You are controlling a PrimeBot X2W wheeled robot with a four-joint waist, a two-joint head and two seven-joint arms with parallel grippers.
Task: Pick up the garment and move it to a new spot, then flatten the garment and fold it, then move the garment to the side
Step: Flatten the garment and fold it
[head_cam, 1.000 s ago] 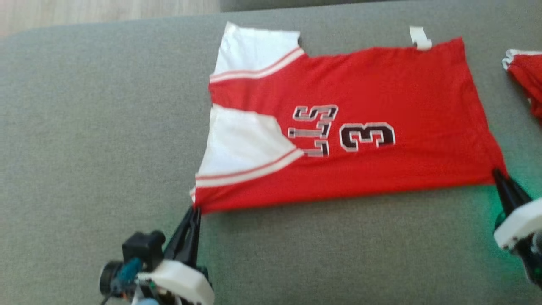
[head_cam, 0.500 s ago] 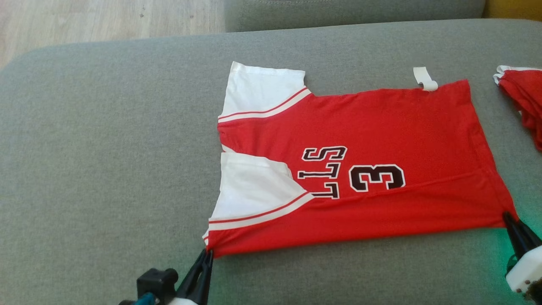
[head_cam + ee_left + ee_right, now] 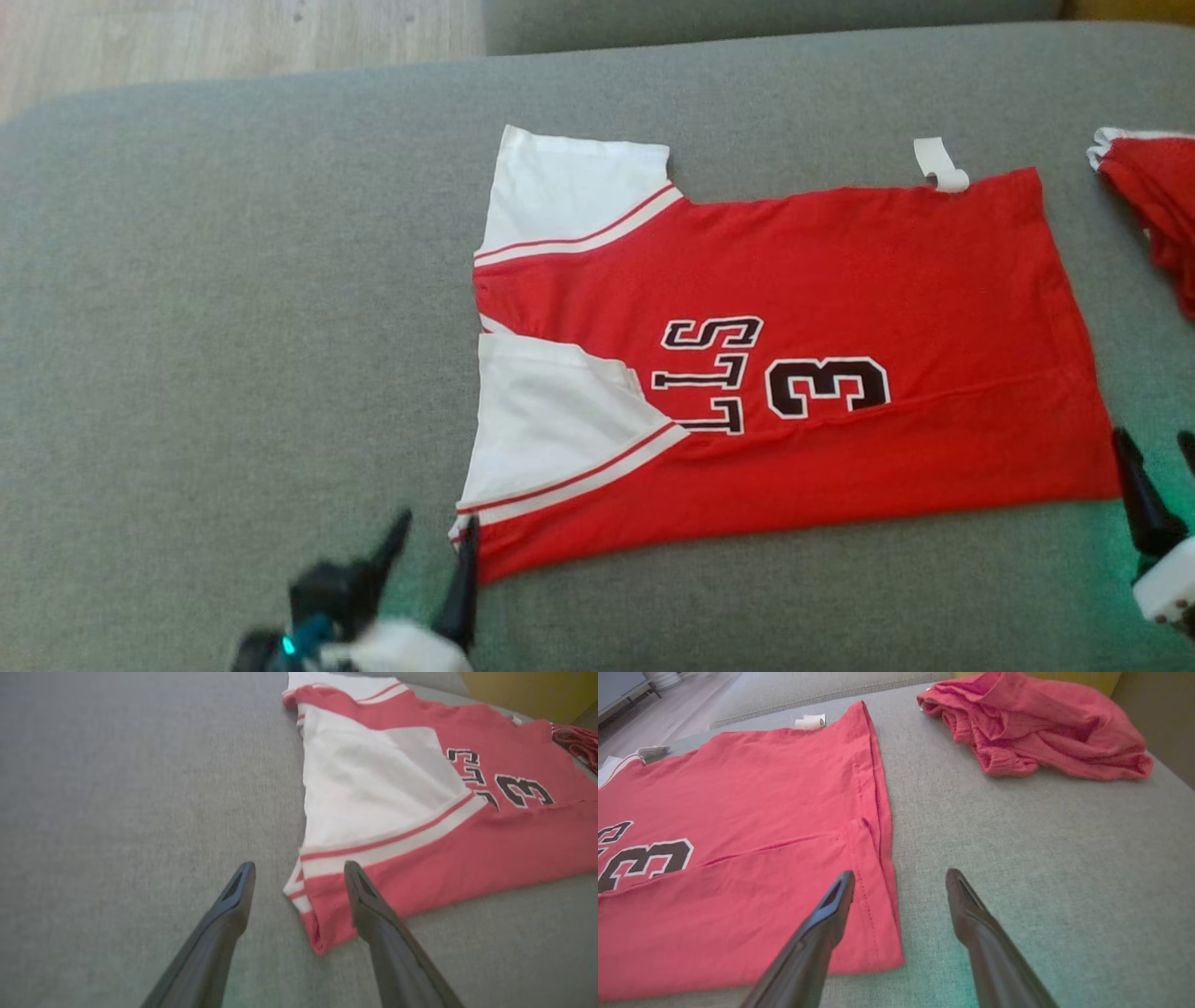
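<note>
Jaws of both grippers stand apart, gripping nothing.

Left gripper (image 3: 437, 523) (image 3: 299, 868): low over the grey upholstered sofa cushion (image 3: 233, 327), at the near left corner of the red short-sleeved shirt with white shoulder panels and a black "3" (image 3: 840, 280) (image 3: 467, 858) (image 3: 738, 788). In the left wrist view that corner lies between the two dark fingers, and one finger overlaps the red edge. Contact: cannot tell.

Right gripper (image 3: 1153, 439) (image 3: 900, 875): at the shirt's near right corner. In the right wrist view one finger sits over the stitched hem and the other over bare cushion.

Shirt: flat on the cushion, middle of the head view, white sleeves toward the robot's left, hem toward its right. Near long edge is folded over the body; the fold's edge runs just below the "3". A small white label (image 3: 938, 163) (image 3: 810, 721) sticks out at the far edge.

Crumpled red garment (image 3: 1158, 196) (image 3: 1041, 732): on the cushion to the right, apart from the shirt.

Pale wooden floor (image 3: 187, 37): beyond the cushion, upper left.
</note>
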